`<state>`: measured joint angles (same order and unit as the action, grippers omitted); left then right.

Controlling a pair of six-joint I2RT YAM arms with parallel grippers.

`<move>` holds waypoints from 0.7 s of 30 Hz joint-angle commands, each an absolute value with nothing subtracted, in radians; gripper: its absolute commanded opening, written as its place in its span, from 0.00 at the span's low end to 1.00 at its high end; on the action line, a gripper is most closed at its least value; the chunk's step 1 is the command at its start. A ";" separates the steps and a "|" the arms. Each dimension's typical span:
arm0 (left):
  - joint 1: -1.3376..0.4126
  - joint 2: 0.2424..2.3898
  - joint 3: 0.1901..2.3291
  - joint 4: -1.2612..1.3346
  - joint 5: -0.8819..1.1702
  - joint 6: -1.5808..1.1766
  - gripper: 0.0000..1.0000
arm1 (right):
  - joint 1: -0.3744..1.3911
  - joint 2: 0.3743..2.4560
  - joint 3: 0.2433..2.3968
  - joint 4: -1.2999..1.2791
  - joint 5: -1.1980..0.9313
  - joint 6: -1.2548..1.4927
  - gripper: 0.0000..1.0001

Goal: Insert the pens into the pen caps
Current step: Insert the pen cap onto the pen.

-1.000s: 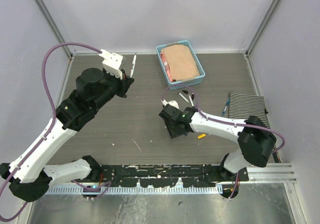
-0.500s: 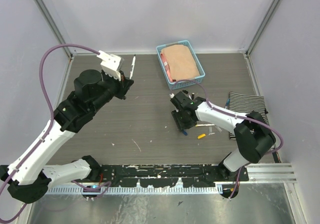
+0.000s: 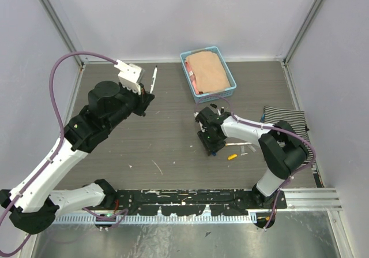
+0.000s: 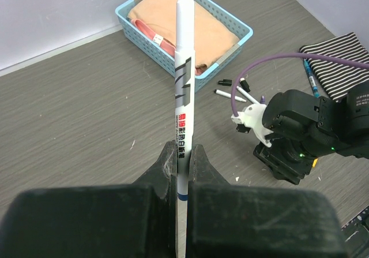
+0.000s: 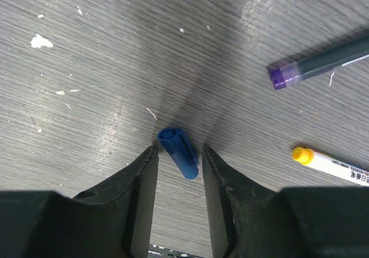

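Observation:
My left gripper (image 4: 183, 157) is shut on a white pen (image 4: 183, 79) with printed lettering, held upright above the table; it also shows in the top view (image 3: 153, 78). My right gripper (image 5: 179, 149) is open and low on the table, its fingers on either side of a small blue pen cap (image 5: 180, 154) that lies between them without touching either one. A dark pen with a purple end (image 5: 320, 64) and a white pen with a yellow tip (image 5: 331, 165) lie just to the right. In the top view the right gripper (image 3: 211, 148) is right of centre.
A blue basket (image 3: 186, 70) holding a peach cloth stands at the back. A few short pens (image 4: 230, 93) lie in front of it. A striped cloth (image 3: 285, 125) with a teal pen (image 3: 260, 122) beside it lies at the right. A yellow-orange cap (image 3: 232, 157) lies near the right gripper.
My right gripper has swung right and turned, coming down over the blue cap. My left arm with the white pen has barely moved.

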<state>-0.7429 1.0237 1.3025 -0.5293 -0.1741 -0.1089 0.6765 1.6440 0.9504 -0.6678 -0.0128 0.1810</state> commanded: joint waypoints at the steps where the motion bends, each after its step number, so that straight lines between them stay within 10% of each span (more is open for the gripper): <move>1: -0.739 1.015 1.289 -0.508 -0.179 -0.109 0.00 | 0.673 1.660 0.958 -0.655 -0.019 0.172 0.40; 8: -0.739 1.015 1.285 -0.506 -0.187 -0.104 0.00 | 0.673 1.695 0.959 -0.648 -0.018 0.180 0.29; 14: -0.739 1.020 1.284 -0.509 -0.186 -0.104 0.00 | 0.673 1.657 0.952 -0.627 -0.028 0.200 0.00; 21: -0.724 1.043 1.304 -0.518 -0.167 -0.133 0.00 | 0.672 1.401 0.906 -0.512 -0.103 0.242 0.00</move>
